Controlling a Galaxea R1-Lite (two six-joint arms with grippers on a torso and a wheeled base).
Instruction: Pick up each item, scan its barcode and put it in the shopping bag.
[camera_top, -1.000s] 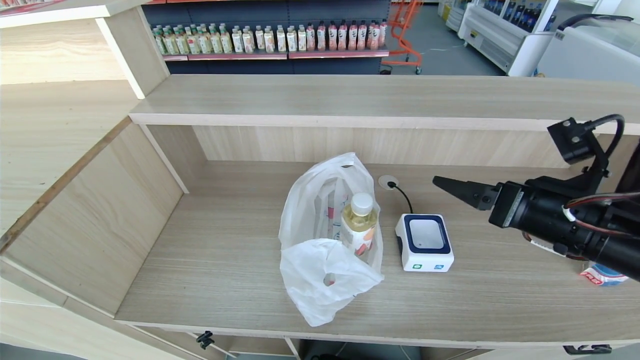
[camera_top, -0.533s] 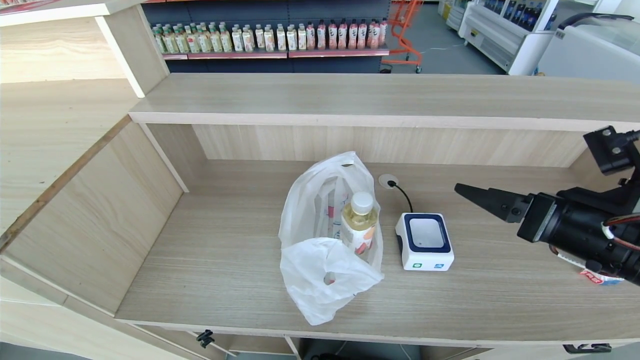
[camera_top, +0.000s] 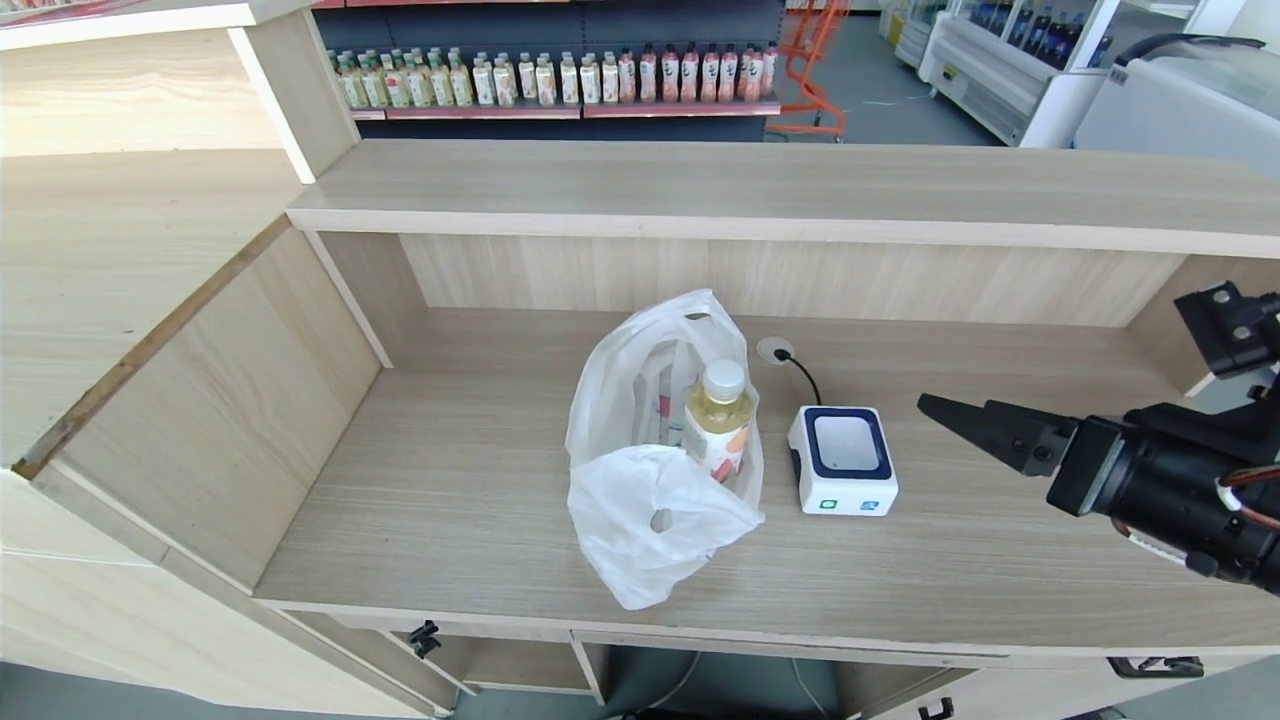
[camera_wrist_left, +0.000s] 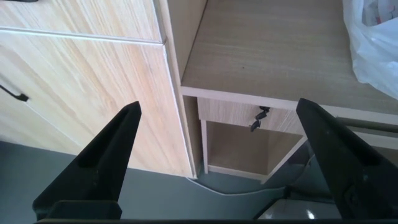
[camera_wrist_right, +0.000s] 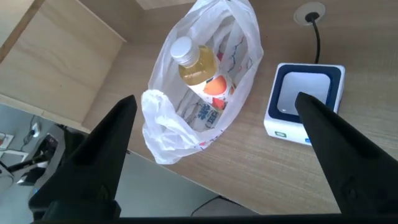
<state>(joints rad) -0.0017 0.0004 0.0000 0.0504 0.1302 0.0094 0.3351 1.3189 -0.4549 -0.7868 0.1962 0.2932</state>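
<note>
Looks between items, with the bottle upright inside the shopping bag beside the scanner on the counter, right gripper spread open and empty above; calls next for locating another item.

Bright, even light overall; shadows soft and faint. Shopping bag glows w/ light coming thru the thin plastic. Scanner top shows pale glare. Back of worktop slightly shaded under the ledge. Head view bends straight edges near its corners. Left wrist view: space below the worktop is dim, left hand near-black against it.
</note>
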